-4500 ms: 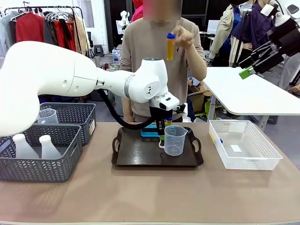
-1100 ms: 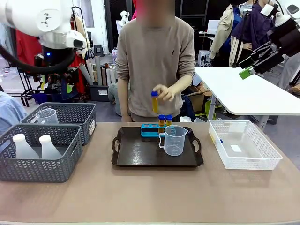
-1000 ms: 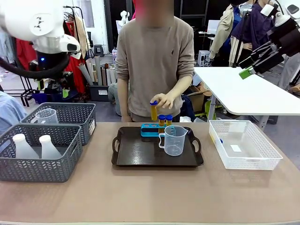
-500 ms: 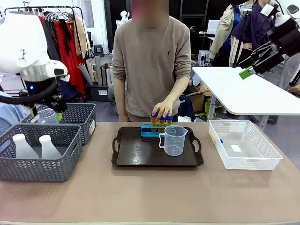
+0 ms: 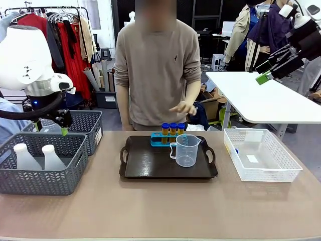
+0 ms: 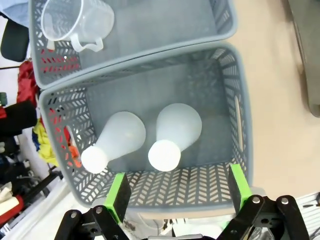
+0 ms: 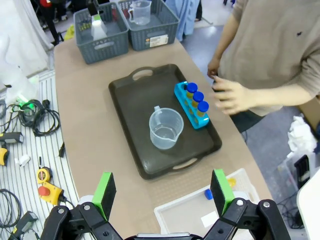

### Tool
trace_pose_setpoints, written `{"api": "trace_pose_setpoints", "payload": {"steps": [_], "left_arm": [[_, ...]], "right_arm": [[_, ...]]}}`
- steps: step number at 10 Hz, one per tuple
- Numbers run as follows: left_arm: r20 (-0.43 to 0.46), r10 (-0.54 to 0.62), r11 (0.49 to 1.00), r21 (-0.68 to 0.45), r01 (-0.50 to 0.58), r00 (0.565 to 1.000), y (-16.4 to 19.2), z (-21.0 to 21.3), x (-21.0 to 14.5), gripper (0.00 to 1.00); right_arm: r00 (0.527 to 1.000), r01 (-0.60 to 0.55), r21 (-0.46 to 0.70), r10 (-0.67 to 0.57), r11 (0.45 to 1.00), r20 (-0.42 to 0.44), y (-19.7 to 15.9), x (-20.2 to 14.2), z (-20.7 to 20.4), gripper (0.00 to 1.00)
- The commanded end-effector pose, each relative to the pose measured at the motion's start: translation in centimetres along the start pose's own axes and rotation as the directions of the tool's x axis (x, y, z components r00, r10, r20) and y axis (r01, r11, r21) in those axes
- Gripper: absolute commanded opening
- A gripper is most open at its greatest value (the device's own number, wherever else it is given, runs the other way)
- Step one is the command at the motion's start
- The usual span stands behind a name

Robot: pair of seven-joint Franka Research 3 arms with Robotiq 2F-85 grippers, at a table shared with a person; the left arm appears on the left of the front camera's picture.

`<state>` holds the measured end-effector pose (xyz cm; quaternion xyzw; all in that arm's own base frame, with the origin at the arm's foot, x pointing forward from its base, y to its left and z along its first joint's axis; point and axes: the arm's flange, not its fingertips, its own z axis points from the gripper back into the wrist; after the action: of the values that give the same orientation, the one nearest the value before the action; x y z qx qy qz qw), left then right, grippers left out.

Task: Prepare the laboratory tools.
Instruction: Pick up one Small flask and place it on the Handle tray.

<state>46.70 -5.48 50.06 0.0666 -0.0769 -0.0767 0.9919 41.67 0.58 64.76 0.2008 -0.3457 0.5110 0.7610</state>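
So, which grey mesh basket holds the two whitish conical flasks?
The nearer grey mesh basket, closest to the robot's side; the one behind it holds a clear plastic beaker instead.

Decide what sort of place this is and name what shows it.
Probably a robot-testing workshop, not a real laboratory: a white robot arm at the table, a clothes rack behind the person, loose cables beside the table.

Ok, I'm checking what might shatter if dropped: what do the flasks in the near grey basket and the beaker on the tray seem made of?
The flasks look like milky, matte translucent plastic: cloudy walls with no glassy glare, though frosted glass can't be excluded. The beaker looks like clear plastic with a soft sheen: see-through wall, moulded handle and spout; probably not glass.
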Motion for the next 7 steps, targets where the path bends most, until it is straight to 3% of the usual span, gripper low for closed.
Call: {"api": "trace_pose_setpoints", "payload": {"steps": [1,4,7], "left_arm": [[-0.007,0.021,1.000,0.000,-0.021,1.000,0.4,0.6,-0.2,1.00],[-0.024,-0.021,0.999,-0.026,0.021,0.999,0.8,-0.7,0.1,1.00],[-0.048,0.089,0.994,-0.058,-0.092,0.995,3.6,-2.4,-0.8,1.00]], "right_arm": [[1.000,-0.005,0.005,0.005,1.000,0.024,-0.1,0.2,0.0,1.00],[1.000,-0.005,0.005,0.005,1.000,0.024,-0.1,0.2,0.0,1.00],[1.000,-0.005,0.005,0.005,1.000,0.024,-0.1,0.2,0.0,1.00]]}}
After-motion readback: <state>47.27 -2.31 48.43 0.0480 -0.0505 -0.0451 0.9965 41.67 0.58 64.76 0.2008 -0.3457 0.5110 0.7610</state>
